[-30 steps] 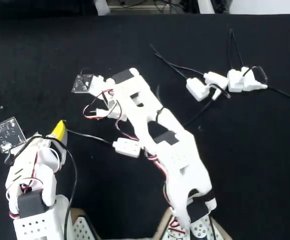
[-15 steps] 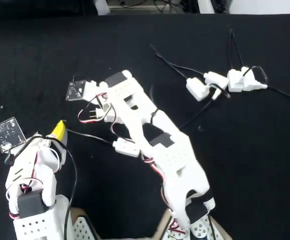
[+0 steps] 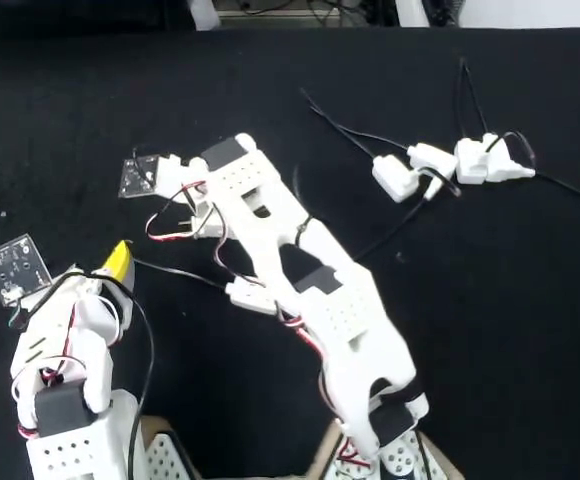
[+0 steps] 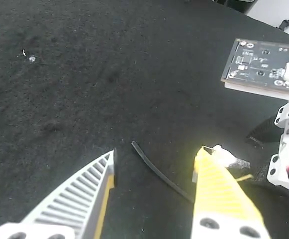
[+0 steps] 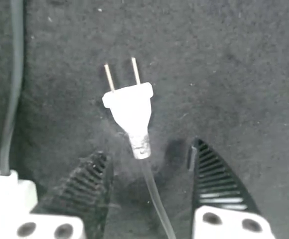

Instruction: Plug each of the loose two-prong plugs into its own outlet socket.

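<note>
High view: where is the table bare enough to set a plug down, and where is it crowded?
Bare: the wide patch right of the right arm, below the plug cluster; also the far left corner beyond that arm. Crowded: between the left arm and the right arm, where a cord and a socket lie.

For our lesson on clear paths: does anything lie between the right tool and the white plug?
Nothing visible does. The plug lies on the black table just ahead of the open right tool; only its own cord runs back between the fingers.
</note>
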Action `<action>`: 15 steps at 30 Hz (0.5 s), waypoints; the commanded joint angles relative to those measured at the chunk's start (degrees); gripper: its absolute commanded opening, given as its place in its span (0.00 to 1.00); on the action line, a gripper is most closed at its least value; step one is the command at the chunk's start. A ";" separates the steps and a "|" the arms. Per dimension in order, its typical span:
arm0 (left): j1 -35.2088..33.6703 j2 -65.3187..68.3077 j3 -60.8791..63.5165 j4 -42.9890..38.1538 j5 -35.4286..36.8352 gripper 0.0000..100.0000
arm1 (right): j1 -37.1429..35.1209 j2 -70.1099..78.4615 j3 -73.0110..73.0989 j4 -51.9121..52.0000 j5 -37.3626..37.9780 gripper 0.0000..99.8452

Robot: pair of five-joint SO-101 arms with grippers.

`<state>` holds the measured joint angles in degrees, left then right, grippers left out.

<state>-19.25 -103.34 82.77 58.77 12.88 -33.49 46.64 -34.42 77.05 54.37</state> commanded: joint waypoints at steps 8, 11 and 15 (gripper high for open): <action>-0.66 0.26 -3.56 0.00 0.53 0.26 | -3.16 4.53 -3.47 -1.85 1.05 0.22; -0.66 0.26 -3.56 0.00 0.53 0.26 | -2.99 5.76 -4.35 -3.43 1.05 0.22; -0.66 0.26 -3.56 0.00 0.53 0.26 | -2.02 5.76 -6.29 -3.43 1.05 0.17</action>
<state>-19.25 -103.34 82.77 58.77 12.88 -34.81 52.26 -37.41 75.91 54.73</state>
